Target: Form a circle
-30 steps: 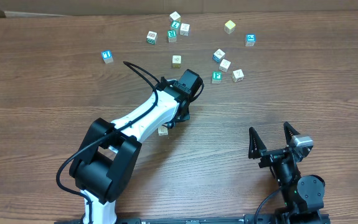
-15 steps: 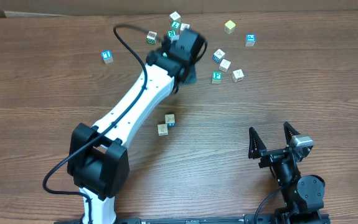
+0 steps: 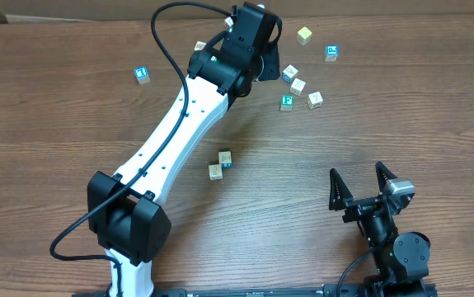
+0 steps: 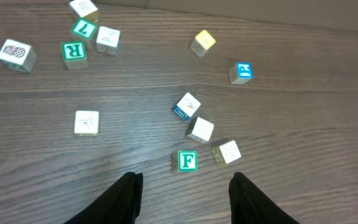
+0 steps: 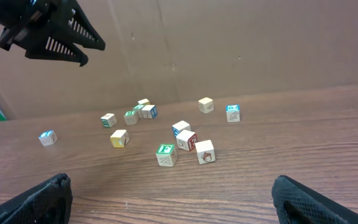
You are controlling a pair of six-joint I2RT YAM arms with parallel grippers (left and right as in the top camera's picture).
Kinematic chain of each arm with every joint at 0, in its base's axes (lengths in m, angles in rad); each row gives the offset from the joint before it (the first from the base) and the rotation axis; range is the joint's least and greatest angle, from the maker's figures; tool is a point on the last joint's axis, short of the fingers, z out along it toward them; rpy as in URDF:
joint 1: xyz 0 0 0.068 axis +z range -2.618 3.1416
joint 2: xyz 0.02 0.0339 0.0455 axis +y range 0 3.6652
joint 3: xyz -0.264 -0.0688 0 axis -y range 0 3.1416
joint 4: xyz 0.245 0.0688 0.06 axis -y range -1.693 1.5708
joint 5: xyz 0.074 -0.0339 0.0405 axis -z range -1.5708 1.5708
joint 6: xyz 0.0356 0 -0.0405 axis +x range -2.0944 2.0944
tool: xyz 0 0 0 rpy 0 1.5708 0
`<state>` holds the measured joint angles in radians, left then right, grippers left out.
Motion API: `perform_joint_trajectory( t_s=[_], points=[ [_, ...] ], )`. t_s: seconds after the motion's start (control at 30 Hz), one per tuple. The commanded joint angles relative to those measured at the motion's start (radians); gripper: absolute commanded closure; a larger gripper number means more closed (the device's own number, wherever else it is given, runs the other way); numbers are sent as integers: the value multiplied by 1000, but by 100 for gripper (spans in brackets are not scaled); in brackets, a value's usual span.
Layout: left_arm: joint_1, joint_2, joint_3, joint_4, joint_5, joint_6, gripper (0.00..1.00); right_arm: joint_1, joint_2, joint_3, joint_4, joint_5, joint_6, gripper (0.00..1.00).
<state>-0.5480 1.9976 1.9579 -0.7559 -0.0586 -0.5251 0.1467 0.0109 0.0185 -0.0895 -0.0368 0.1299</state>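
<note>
Over the table's far side, left gripper (image 4: 185, 184): jaws partly apart, nothing held, hanging above the wood clear of every cube.
Ahead of its fingertips: green F cube (image 4: 187, 161), with a tilted cream cube (image 4: 228, 152) just beside it on the right; two more cream cubes (image 4: 200, 129) lie behind, the farther one showing a blue side.
Farther out: yellow cube (image 4: 203, 40) and blue cube (image 4: 242, 71) toward the far right; lone cream cube (image 4: 86, 122) to the left; green R cube (image 4: 73, 51) and green 7 cube (image 4: 84, 28) bunched with cream ones at the far left.
Obstruction: in the overhead view the left arm (image 3: 179, 124) and its black cable (image 3: 156, 29) cover most of that far-left bunch.
Circle (image 3: 222, 161): no ring formed; a small clump of touching cubes at mid-table, just beside the arm and well apart from the scatter; two cream tops and a blue face show, count unclear.
Right gripper (image 3: 356, 171): at the near right, jaws spread wide, empty.
Stray: one blue-faced cube (image 3: 142, 74) alone at the far left.
Table (image 3: 55, 148): brown wood-grain top.
Room: plain cardboard-brown wall (image 5: 259, 43) behind the far edge.
</note>
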Motion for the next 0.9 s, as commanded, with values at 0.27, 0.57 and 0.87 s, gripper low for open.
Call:
perform_joint_trajectory(
  t_s=[0.27,0.57,0.87],
  points=[
    [-5,10,16,20,87,84,63,4,-8,-11,7,9,-4,0],
    [-26,55,16,-64,122,123,57,4,-8,-11,7,9,-4,0],
    [-88,136,16,-183,103,126,70,4,-8,-11,7,9,-4,0]
  ],
)
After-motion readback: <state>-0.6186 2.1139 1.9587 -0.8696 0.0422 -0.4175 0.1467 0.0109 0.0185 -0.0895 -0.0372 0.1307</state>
